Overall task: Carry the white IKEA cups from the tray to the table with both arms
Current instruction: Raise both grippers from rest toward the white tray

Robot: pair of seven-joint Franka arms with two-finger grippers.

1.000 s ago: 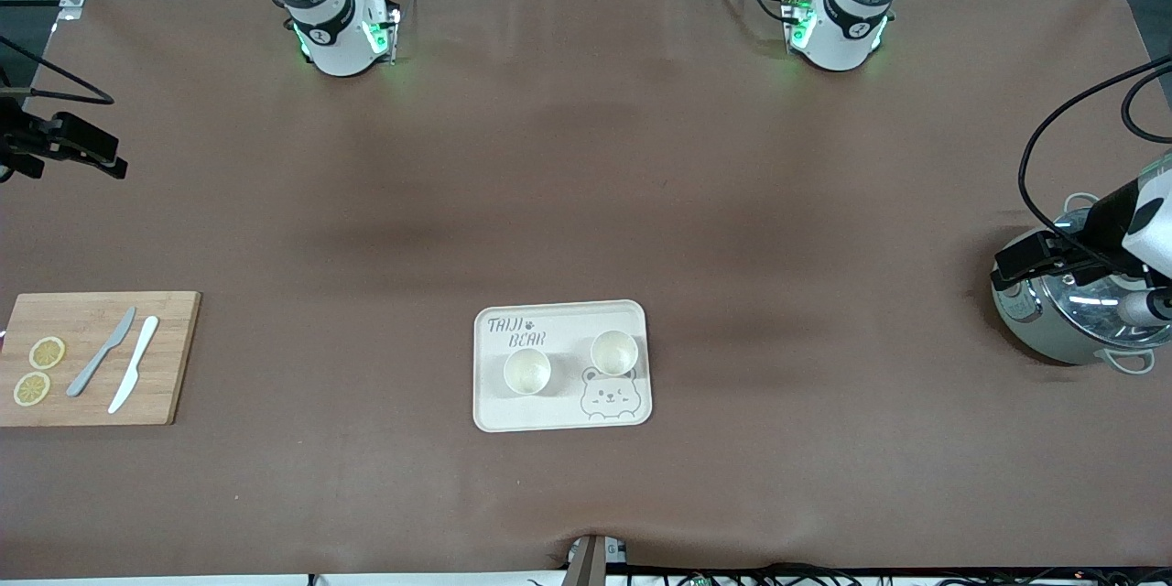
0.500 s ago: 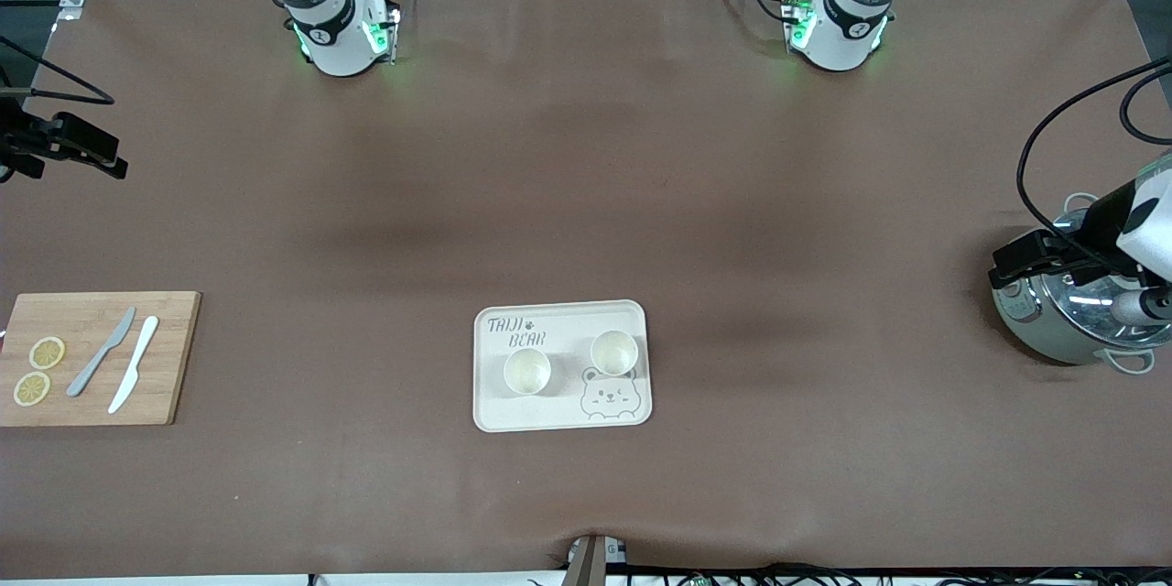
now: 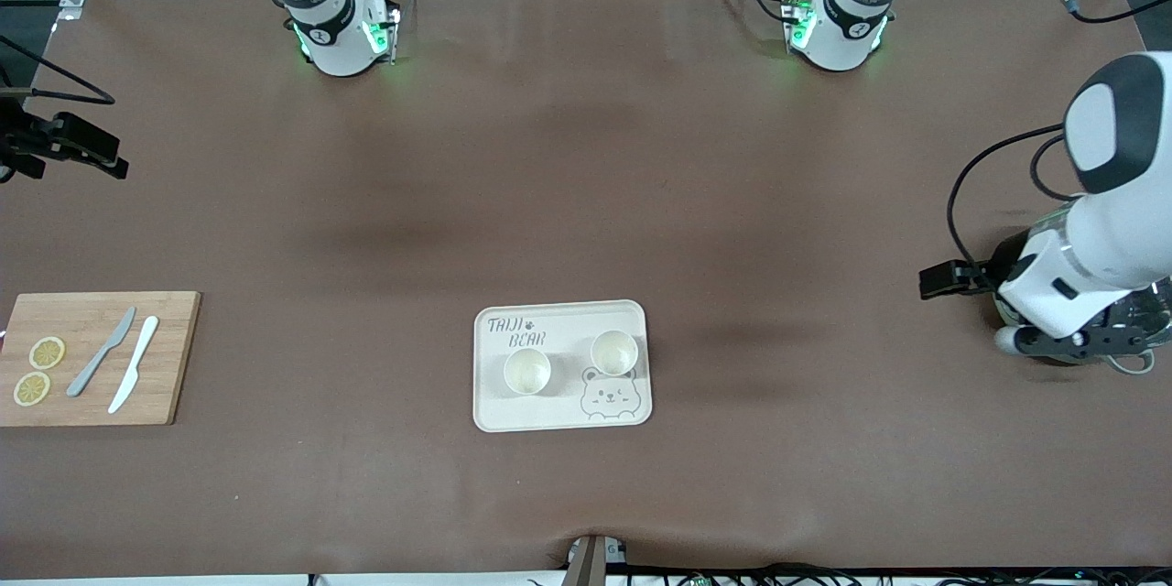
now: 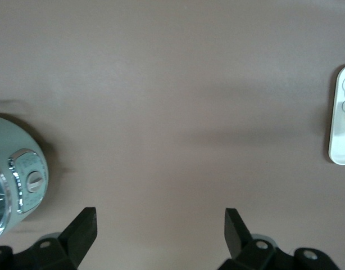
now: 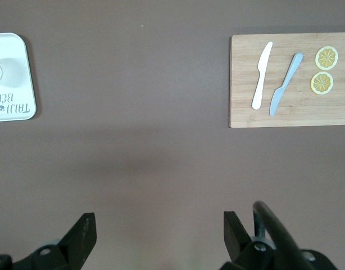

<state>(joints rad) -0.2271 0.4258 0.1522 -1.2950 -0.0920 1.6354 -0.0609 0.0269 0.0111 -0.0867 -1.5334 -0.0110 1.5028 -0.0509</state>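
I see both small off-white round cups [image 3: 527, 371] [image 3: 613, 352] on cream bear-print tray [image 3: 560, 417] | left gripper [image 4: 160, 225] nearer; fingers wide | right gripper [image 5: 159, 226] waits; fingers wide

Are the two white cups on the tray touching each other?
Apart. The front view shows one cup and the other cup standing on the tray with a clear strip of bare tray between their rims.

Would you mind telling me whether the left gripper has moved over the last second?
Yes. The left gripper has swung off the steel pot toward the tray, which has stayed put.
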